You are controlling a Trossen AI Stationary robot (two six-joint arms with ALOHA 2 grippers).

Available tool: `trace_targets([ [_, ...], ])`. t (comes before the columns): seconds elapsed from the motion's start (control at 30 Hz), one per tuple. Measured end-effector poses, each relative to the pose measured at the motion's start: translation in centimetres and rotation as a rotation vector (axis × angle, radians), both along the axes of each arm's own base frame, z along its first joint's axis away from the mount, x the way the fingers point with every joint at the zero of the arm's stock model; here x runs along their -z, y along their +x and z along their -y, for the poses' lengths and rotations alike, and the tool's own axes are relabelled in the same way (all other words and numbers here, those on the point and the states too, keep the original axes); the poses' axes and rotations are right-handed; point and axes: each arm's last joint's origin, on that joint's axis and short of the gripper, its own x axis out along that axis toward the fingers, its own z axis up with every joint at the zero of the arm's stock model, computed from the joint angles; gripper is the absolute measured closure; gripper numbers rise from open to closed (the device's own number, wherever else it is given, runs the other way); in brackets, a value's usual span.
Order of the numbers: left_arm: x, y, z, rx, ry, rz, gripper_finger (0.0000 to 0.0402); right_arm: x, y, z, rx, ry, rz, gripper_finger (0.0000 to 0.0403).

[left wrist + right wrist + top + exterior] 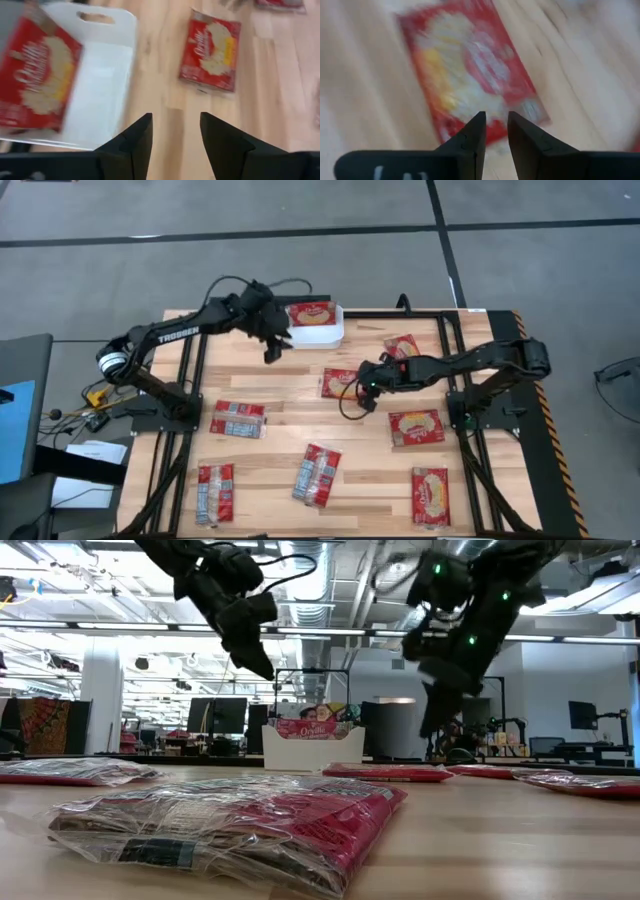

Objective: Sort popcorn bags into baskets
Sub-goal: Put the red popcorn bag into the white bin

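From above, the right gripper (362, 387) hangs over a popcorn bag (338, 383) at the table's middle, far closer to it than the left gripper (272, 348), which sits just left of the white basket (333, 332) at the far edge, where one bag already lies.

At table height, both grippers ride clear of the wood.

The left wrist view shows empty, moderately parted fingers (137, 142) beside the basket.

In the right wrist view the fingers (476, 134) stand narrow and empty, with the bag directly ahead, its long axis slanting across the gap.

Grey floor (300, 210), apparently open-plan workshop
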Motion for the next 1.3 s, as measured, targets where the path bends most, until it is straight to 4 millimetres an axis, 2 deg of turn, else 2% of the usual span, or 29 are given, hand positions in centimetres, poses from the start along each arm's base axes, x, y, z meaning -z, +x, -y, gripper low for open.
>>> trace_targets([
  [0.13,1.1,0.7,1.9,0.024,-0.020,0.007,0.0272,0.3,-0.6,1.0,0.100,0.025,-0.010,0.0265],
  [0.3,3.7,-0.6,3.1,-0.005,-0.068,0.068,0.0303,0.2,-2.2,2.0,0.185,0.045,0.127,0.0192],
  [0.43,5.5,-1.6,4.1,-0.020,-0.123,0.198,0.0322,1.6,-3.5,3.4,0.251,0.150,0.239,0.0144],
  [0.53,6.7,-2.1,5.1,-0.040,-0.183,0.253,0.0330,2.9,-4.4,4.4,0.286,0.204,0.277,0.0133],
  [0.73,7.6,-2.0,6.2,-0.053,-0.226,0.289,0.0334,4.3,-4.9,5.7,0.351,0.235,0.262,0.0137],
  [0.9,7.7,-1.9,6.6,-0.071,-0.227,0.279,0.0334,5.6,-3.9,6.1,0.295,0.329,0.291,0.0142],
  [1.1,7.8,-1.8,6.9,-0.065,-0.232,0.273,0.0334,6.5,-3.1,5.9,0.272,0.330,0.299,0.0148],
  [1.2,8.0,-1.9,6.8,-0.091,-0.222,0.255,0.0334,6.2,-3.1,5.5,0.254,0.313,0.302,0.0184],
  [1.3,8.1,-2.0,6.7,-0.144,-0.199,0.241,0.0334,6.0,-3.0,5.0,0.208,0.315,0.301,0.0257],
])
